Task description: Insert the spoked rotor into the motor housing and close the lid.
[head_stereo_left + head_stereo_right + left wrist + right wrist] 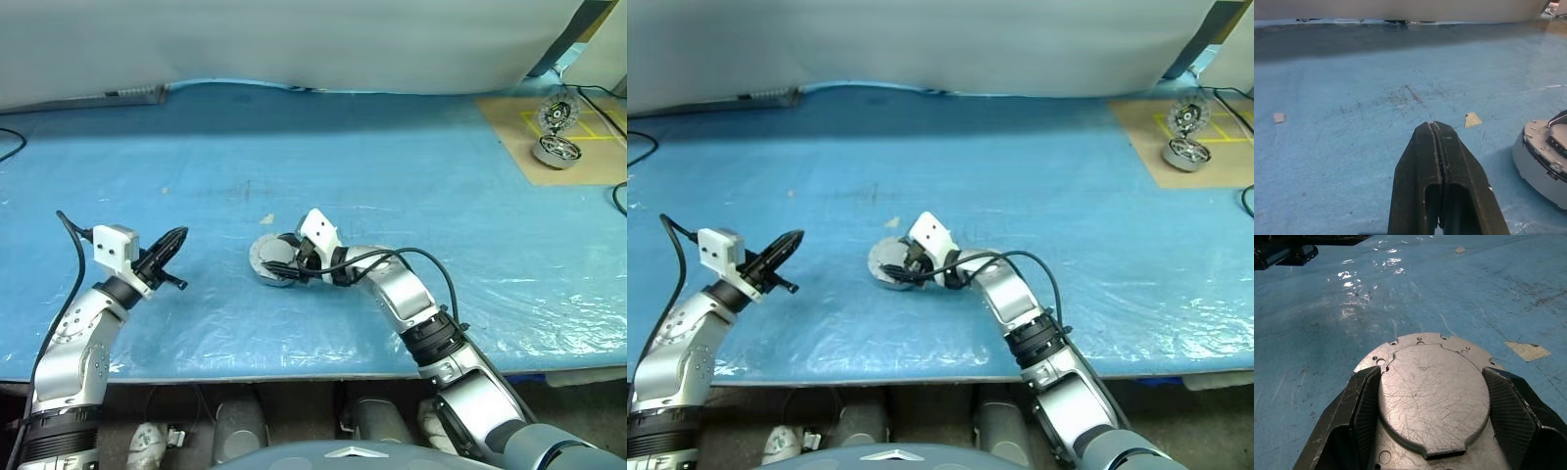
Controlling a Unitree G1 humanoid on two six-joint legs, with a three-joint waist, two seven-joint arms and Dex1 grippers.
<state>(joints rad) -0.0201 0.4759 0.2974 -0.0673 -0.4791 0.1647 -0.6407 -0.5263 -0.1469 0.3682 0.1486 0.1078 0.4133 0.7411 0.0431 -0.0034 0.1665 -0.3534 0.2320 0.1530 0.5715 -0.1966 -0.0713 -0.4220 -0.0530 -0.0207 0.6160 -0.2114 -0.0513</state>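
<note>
A thick round grey metal piece, the motor housing (272,257), lies mid-table with a plain scratched face (1430,396) up; no windings show. My right gripper (1432,377) straddles its raised round plate, both pads against the plate's edge. My left gripper (176,238) hovers to the left of it, apart from it, shut and holding nothing (1433,127). Far back right on a cardboard sheet sit the black-rimmed spoked rotor (557,114) and, just in front of it, a ribbed silver disc, the lid (556,151).
Blue plastic sheeting (294,166) covers the table. A small paper scrap (265,218) lies behind the housing. The cardboard sheet (588,166) carries yellow tape lines. Cables run along the far right edge and far left. A white backdrop closes off the rear.
</note>
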